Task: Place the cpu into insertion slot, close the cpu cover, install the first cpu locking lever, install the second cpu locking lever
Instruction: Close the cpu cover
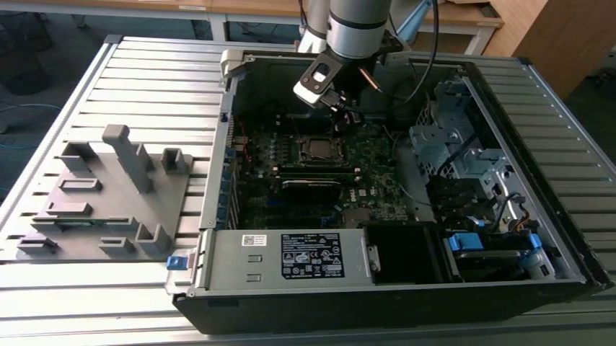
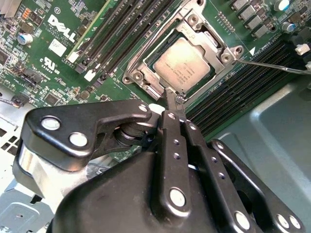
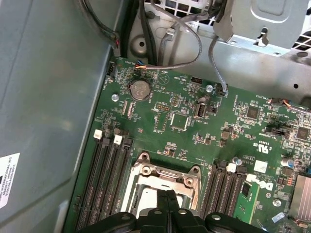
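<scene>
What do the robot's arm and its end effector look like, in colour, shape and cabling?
The arm is a silvery-grey cylinder with a dark band, and a pale block sits at its wrist. A black cable runs beside it. The end effector is glossy black: flat linkage bars joined by round silver pins, tapering to two narrow fingers.

Slatted table (image 1: 144, 72): PC case (image 1: 385, 313), grey jig (image 1: 97, 225)
</scene>
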Action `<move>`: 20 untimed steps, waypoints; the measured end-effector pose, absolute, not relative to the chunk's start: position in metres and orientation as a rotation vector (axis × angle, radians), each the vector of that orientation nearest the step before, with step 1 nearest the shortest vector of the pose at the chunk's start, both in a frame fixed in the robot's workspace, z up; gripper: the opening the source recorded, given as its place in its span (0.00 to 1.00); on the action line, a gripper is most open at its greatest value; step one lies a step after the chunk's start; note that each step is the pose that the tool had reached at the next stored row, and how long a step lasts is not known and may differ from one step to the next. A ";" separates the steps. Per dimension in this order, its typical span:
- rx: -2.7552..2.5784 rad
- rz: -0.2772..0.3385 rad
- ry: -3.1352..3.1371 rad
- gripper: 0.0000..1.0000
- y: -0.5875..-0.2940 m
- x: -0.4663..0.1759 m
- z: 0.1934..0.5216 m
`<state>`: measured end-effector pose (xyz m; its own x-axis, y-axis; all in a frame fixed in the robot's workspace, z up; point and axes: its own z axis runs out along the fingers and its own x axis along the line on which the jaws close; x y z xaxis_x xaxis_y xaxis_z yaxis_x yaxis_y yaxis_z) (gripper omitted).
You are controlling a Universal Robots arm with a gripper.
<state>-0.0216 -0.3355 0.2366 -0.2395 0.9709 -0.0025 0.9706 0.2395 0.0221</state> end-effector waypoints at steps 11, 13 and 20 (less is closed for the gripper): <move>1.918 0.025 2.469 0.10 -0.335 -0.022 0.237; 1.916 0.025 2.470 0.10 -0.335 -0.022 0.237; 1.888 0.025 2.492 0.10 -0.335 -0.022 0.237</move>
